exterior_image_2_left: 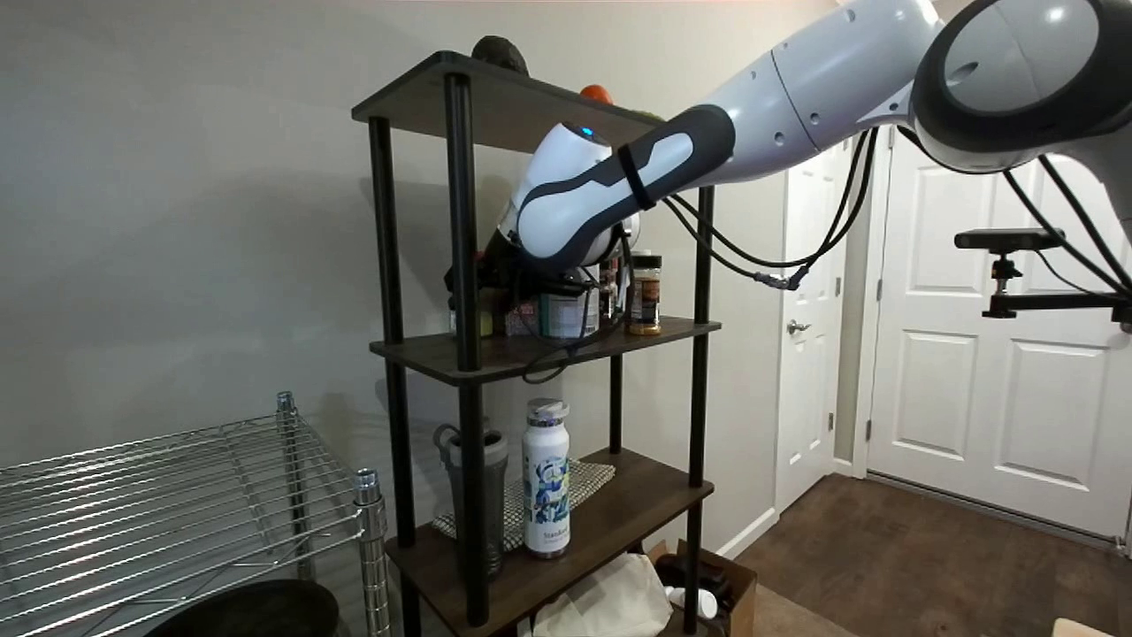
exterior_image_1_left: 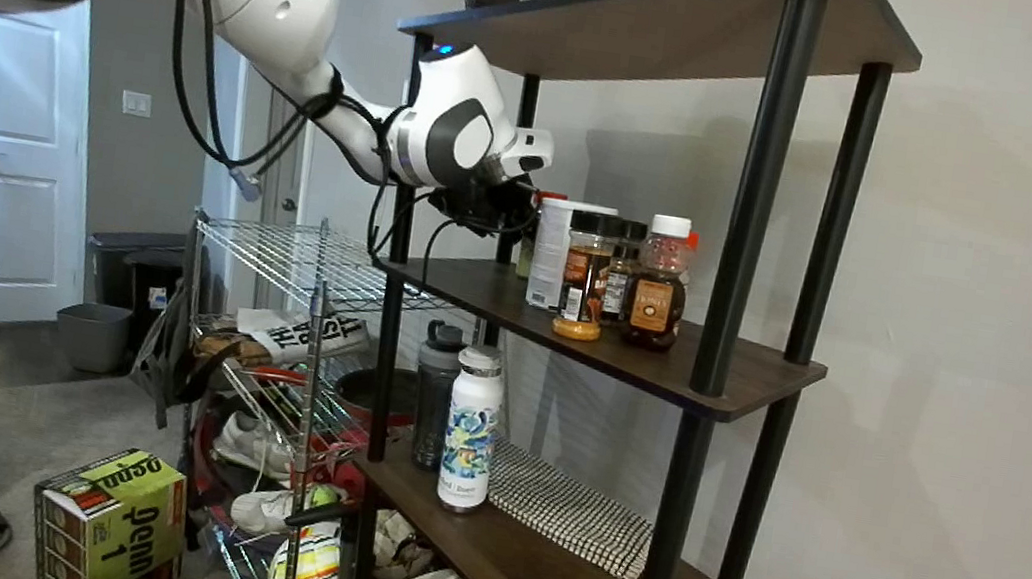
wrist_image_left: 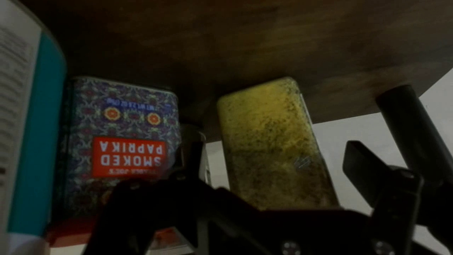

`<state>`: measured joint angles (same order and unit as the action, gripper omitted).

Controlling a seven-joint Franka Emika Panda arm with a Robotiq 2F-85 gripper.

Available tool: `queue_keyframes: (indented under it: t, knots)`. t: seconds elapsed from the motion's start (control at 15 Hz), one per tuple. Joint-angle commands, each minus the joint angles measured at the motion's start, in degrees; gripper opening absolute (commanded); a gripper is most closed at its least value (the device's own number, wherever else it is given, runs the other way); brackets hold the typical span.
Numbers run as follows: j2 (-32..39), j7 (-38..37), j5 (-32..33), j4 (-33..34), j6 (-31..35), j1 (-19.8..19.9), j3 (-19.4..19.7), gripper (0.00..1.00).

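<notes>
Hovers above the middle shelf point(exterior_image_1_left: 677, 365) with the pincer point(wrist_image_left: 276, 150) spread wide and gripping nothing. In the wrist view, frames a yellow tin point(wrist_image_left: 267, 131) between the two black fingers point(wrist_image_left: 368, 173), with pale wall point(wrist_image_left: 332, 141) visible in the gap beside it. Leaves the tin's depth relative to the fingertips impossible to tell. Looks flat-faced and rectangular with rounded corners: golden yellow near the foot, darkening to murky olive-brown toward the top, peppered with dark specks and marked by a small pale scuff. Disappears at the upper end behind the pincer. Stands toward one end of the shelf, near a black post point(wrist_image_left: 407, 124) and next to, but apart from, a purple patterned tin point(wrist_image_left: 124, 125) with a red SMOKED PAPRIKA label. Shares the shelf with a teal-and-white canister point(wrist_image_left: 35, 148), a black-capped spice jar point(exterior_image_1_left: 585, 279) and a white-capped honey bottle point(exterior_image_1_left: 656, 301).
</notes>
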<state>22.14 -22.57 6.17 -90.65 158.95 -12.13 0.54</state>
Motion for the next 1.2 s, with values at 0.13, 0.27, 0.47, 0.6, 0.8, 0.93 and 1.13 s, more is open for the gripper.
queue_keyframes:
  t: [0.13,0.27,0.47,0.6,0.8,0.93,1.13]
  knots:
    - [0.72,0.33,-0.48,1.49,-1.43,-0.41,0.82,1.00]
    - [0.78,0.36,-0.52,1.58,-1.46,-0.40,0.80,1.00]
    - [0.82,0.59,-0.82,1.70,-1.50,-0.29,0.53,1.00]
    - [0.96,0.66,-0.94,1.83,-1.53,-0.31,0.39,1.00]
    - [1.16,0.77,-1.01,2.11,-1.69,-0.25,0.33,1.00]
    - [1.24,0.79,-0.99,2.20,-1.77,-0.27,0.31,1.00]
    - [1.34,0.84,-1.03,2.39,-1.91,-0.28,0.22,1.00]
